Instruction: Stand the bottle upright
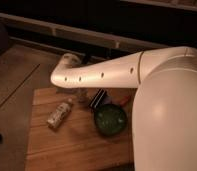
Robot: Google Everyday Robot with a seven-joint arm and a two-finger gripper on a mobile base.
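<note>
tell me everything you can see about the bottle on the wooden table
The bottle is small and looks like clear plastic, with a pale label around its body and a narrower end pointing up and to the right. It lies on its side, diagonally, on the left part of the wooden table, not yet upright. Only the table touches it. The gripper hangs under the arm just to its right, apart from it.
</note>
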